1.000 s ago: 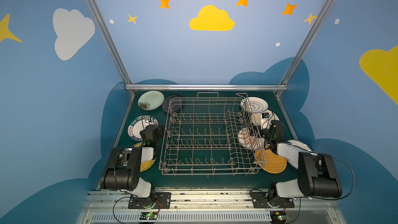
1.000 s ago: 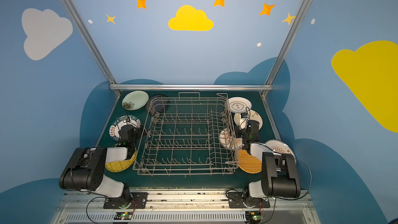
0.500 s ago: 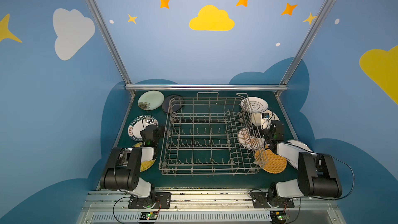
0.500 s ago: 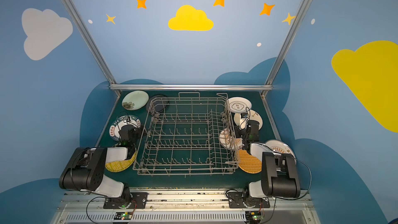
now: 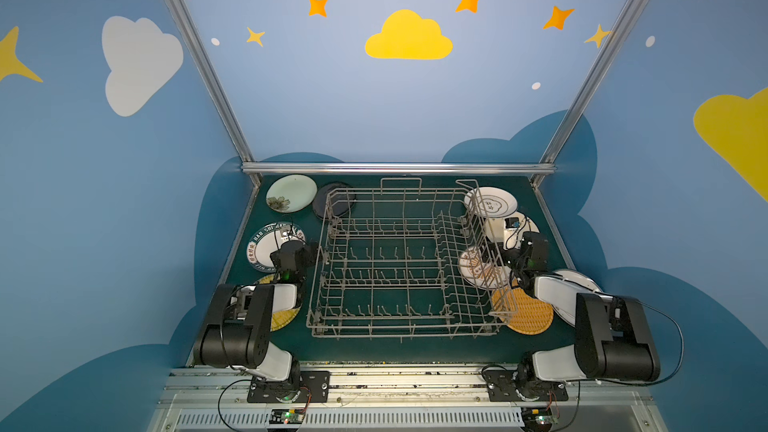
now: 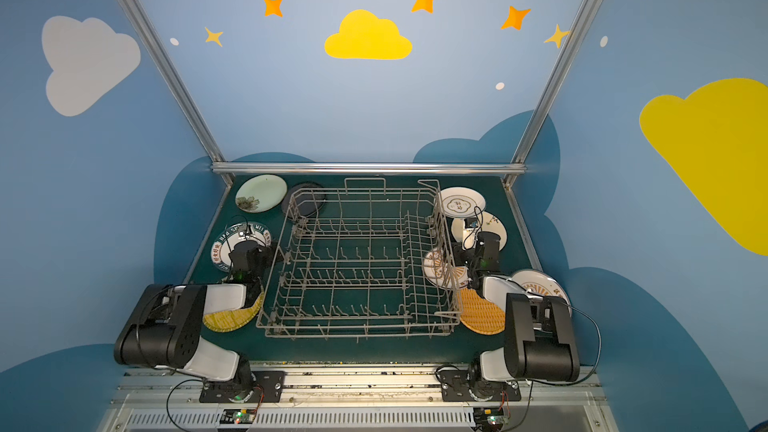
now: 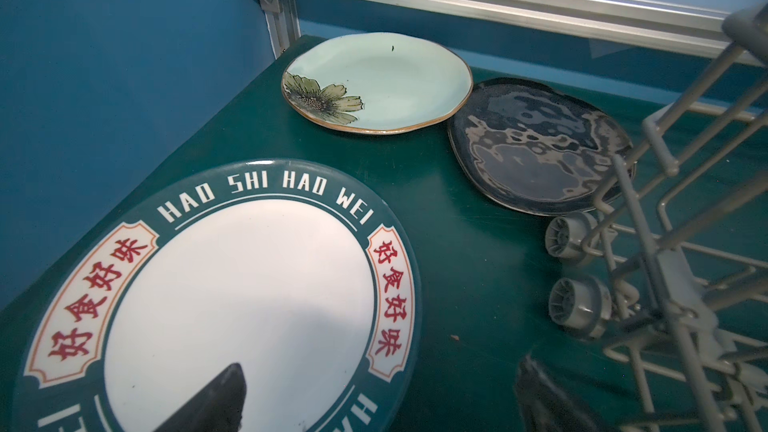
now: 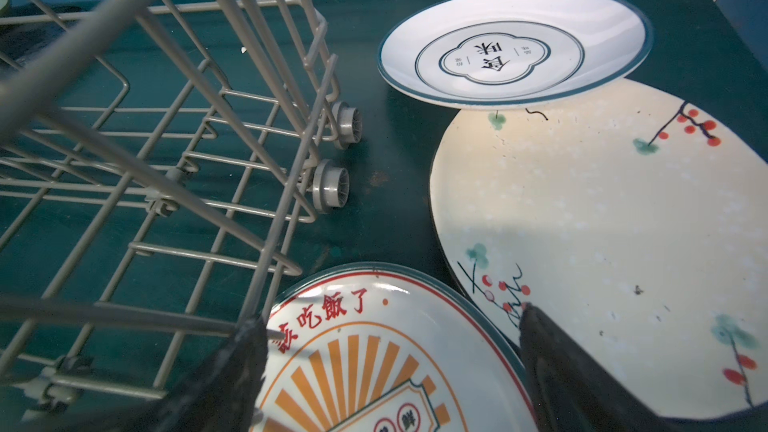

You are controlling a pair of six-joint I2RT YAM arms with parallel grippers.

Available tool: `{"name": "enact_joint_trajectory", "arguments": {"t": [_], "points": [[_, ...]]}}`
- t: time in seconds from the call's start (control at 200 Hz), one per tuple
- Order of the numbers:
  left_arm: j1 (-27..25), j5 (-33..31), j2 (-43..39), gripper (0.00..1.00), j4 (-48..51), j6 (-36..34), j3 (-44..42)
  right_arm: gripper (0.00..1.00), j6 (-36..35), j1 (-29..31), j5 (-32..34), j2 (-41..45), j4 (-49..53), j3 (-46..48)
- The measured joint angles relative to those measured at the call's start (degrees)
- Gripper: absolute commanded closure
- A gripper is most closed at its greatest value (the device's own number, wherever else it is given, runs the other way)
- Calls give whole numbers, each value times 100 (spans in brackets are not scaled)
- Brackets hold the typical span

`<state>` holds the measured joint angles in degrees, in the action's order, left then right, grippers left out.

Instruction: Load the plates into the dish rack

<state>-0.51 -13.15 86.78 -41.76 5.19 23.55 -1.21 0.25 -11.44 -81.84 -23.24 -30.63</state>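
Observation:
The grey wire dish rack [image 5: 399, 259] fills the middle of the green mat, its tines bare. Left of it lie a pale green floral plate [image 7: 374, 81], a black plate [image 7: 536, 151], a plate with a lettered rim [image 7: 232, 284] and a yellow woven plate [image 5: 284, 320]. My left gripper [image 7: 380, 392] hovers open over the lettered plate's edge. On the right lie a sunburst plate [image 8: 374, 367], a cream berry-painted plate [image 8: 602, 234], a white emblem plate [image 8: 515, 43] and another yellow woven plate [image 5: 530, 315]. My right gripper [image 8: 390, 347] hangs open above the sunburst plate, beside the rack wall.
An aluminium rail [image 5: 399, 168] and blue walls close in the back and sides of the mat. The rack's small wheels [image 8: 332, 187] rest on the mat close to both grippers. Another white plate [image 5: 579, 280] lies partly under my right arm.

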Motion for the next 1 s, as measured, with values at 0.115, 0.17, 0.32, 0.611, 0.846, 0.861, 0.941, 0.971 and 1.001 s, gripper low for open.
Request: {"name": "enact_joint_trajectory", "arguments": {"t": [0.115, 0.17, 0.32, 0.611, 0.846, 0.861, 0.941, 0.971, 1.001], "points": [[-4, -109, -179, 0, -48, 17, -109, 8, 168, 2, 310, 195, 299, -7], [-26, -162, -234, 0, -68, 15, -140, 8, 247, 2, 424, 426, 533, -28], [-105, -260, -238, 0, -87, 11, -140, 8, 293, 0, 503, 1056, 815, -105], [166, -448, -601, 0, 949, 356, 328, 8, 289, 0, 671, 1805, 1377, -407], [570, -898, -1071, 0, 2402, 940, 1285, 8, 1012, 0, 1449, 2153, 1453, -459], [590, -922, -1091, 0, 2533, 990, 1344, 8, 1106, -4, 1550, 2162, 1499, -483], [780, -979, -1198, 0, 3451, 1408, 1814, 8, 1631, -50, 1825, 2190, 1790, -702], [868, -949, -1222, 0, 3840, 1578, 2037, 8, 1823, -70, 1912, 2199, 1864, -787], [977, -892, -1246, 0, 4262, 1786, 2315, 7, 2039, -98, 1967, 2210, 1969, -885]]}}
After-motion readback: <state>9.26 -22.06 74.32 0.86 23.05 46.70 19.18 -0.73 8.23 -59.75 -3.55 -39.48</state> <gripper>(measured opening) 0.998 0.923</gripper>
